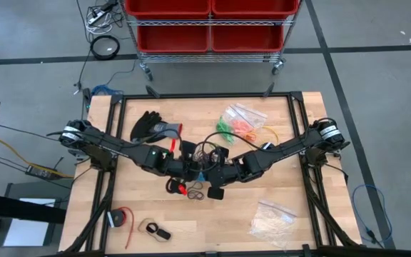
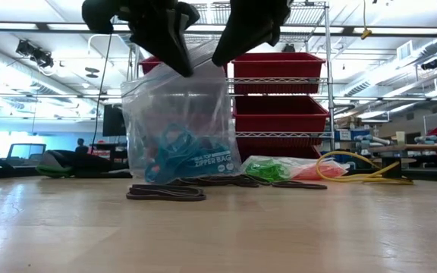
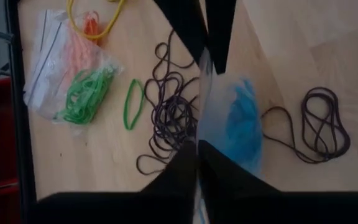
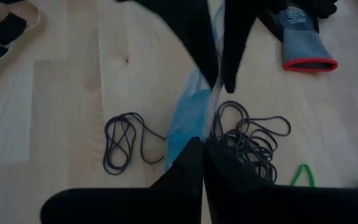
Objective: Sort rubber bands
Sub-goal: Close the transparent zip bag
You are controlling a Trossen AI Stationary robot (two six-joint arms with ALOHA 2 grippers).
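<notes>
**Two grippers pinching the top of a clear zipper bag over the table**

High view: both arms are meeting at the middle of the wooden table. The left gripper and right gripper are crowding together there, and the bag between them is hard to make out from above. A dark glove is lying just beyond the left arm, and a flat bag of green and orange bands is lying beyond the grippers.

Low view: the clear zipper bag is hanging upright, its bottom touching the table. White lettering on its blue strip is reading "ZIPPER BAG"; the smaller line above it is too fine to read. Blue rubber bands are bunching inside it. Black rubber bands are lying flat in front of the bag. Red bins are standing on a rack behind it.

Left wrist view: the left gripper is showing its fingers pressed together on the bag's thin edge. Black bands are sprawling on both sides of the bag, and a single green band is lying just past the nearer tangle.

Right wrist view: the right gripper is likewise pinching the bag's rim, fingers closed on the plastic. The glove's red cuff is showing beyond the bag, the glove's other end cut off by the frame.
</notes>
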